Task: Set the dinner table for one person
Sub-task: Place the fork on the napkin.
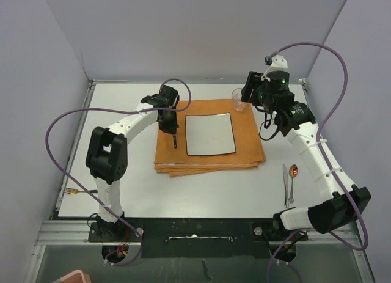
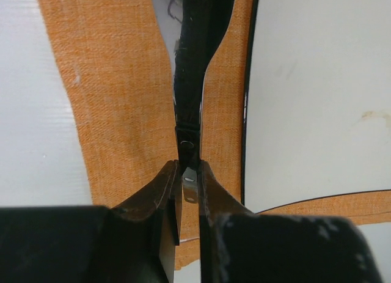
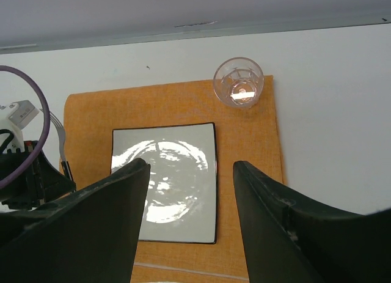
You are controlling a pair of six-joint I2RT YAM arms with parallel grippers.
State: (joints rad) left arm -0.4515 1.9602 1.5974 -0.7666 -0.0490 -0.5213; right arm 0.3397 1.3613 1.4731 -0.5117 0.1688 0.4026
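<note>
The dinner table (image 1: 214, 191) carries a folded orange mat (image 1: 208, 154) with a square white plate (image 1: 210, 134) on it. A clear glass (image 1: 237, 99) stands on the mat's far right corner. My left gripper (image 1: 173, 135) is shut on the black handle of a utensil (image 2: 194, 81), apparently a fork. It hangs over the mat strip just left of the plate (image 2: 317, 93), reaching past the fingertips (image 2: 190, 173). My right gripper (image 1: 250, 92) hovers by the glass (image 3: 238, 82), open and empty (image 3: 190, 167), looking down on the plate (image 3: 165, 179).
A knife (image 1: 285, 184) and a spoon (image 1: 293, 176) lie side by side on the table to the right of the mat. A gold fork (image 1: 70, 190) sits at the table's left edge. Grey walls close in the back and sides.
</note>
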